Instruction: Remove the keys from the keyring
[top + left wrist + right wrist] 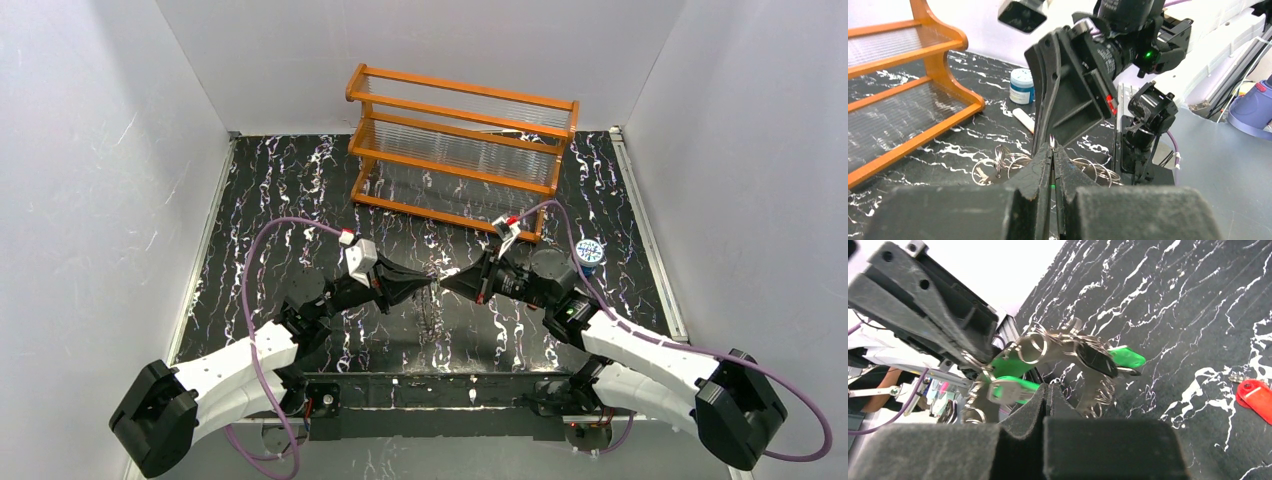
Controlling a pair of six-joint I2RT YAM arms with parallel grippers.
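My two grippers meet tip to tip above the middle of the table, the left gripper facing the right gripper. Between them hangs the keyring, a dark toothed metal piece strung with small silvery rings. The keys on it are green: one key at its far side, another running into the seam of my right gripper, which is shut on it. My left gripper is shut on a thin silvery bit of the keyring that pokes out of its tips. A red key lies loose on the table.
An orange wooden rack stands at the back. A small jar with a blue-white lid sits right of the arms, with a white tube near it. The black marbled table lies under the grippers. White walls enclose three sides.
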